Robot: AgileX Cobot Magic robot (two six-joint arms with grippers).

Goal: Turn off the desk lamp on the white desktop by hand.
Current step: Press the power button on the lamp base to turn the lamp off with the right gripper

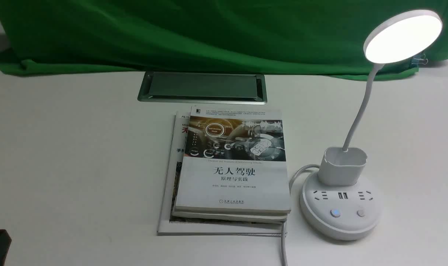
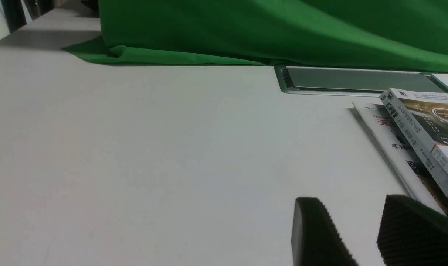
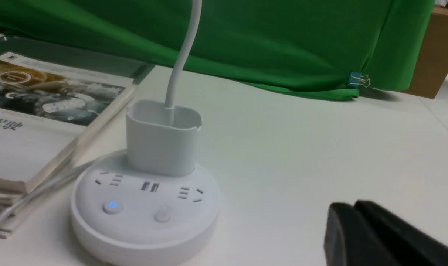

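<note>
At the left, the left gripper (image 2: 351,221) is held with its fingers spread apart, nothing gripped between them, above the white desktop (image 1: 80,147). In the middle, a stack of books (image 1: 235,177) is laid near the grey hatch (image 1: 203,85). Just right of the books, the desk lamp (image 1: 340,210) is stood upright, its disc head lit and one button glowing blue. By the right gripper (image 3: 357,232) the lamp is not touched; its fingers are pressed together

Books (image 1: 235,166) stacked on desktop (image 1: 87,147), left of lamp (image 1: 340,207); hatch (image 1: 203,85) behind books.
</note>
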